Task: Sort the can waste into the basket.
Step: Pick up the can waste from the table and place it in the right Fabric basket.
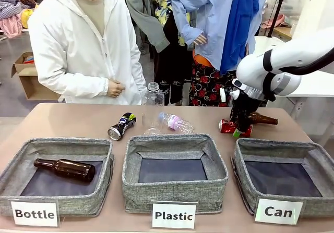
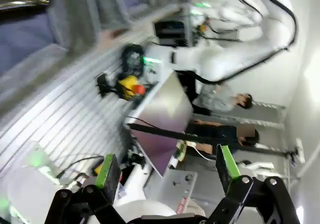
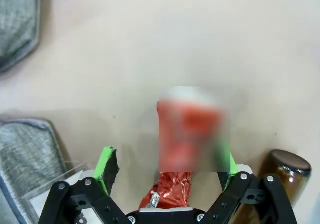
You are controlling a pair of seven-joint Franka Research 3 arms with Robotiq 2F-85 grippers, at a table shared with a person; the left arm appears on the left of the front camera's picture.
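The fingers (image 3: 107, 165) of the right gripper (image 3: 167, 160) are found spread wide, one to each side of the crushed red can (image 3: 187, 129), and nothing is gripped. In the right wrist view the can lies directly between the green pads, its long axis running away from the wrist and so across the line of closing; a brown bottle (image 3: 284, 170) is noted just beside one finger. The fingers (image 2: 108, 171) of the left gripper (image 2: 167, 168) are likewise parted and empty, turned toward the room; the right arm is therefore judged much the nearer. In the front view the red can is recorded on its side on the worktop (image 1: 78, 121), just behind the basket labelled "Can" (image 1: 276, 145), whose dark lining is bare; the black-and-green can (image 1: 121, 126) lies well apart to the left. Counted: two cans, both on the worktop; two brown bottles, one beside the red can and one in the "Bottle" basket (image 1: 21, 162); two clear plastic bottles (image 1: 175, 122) near the middle, one upright and one lying; three baskets, the "Plastic" basket (image 1: 175, 142) standing between the others.
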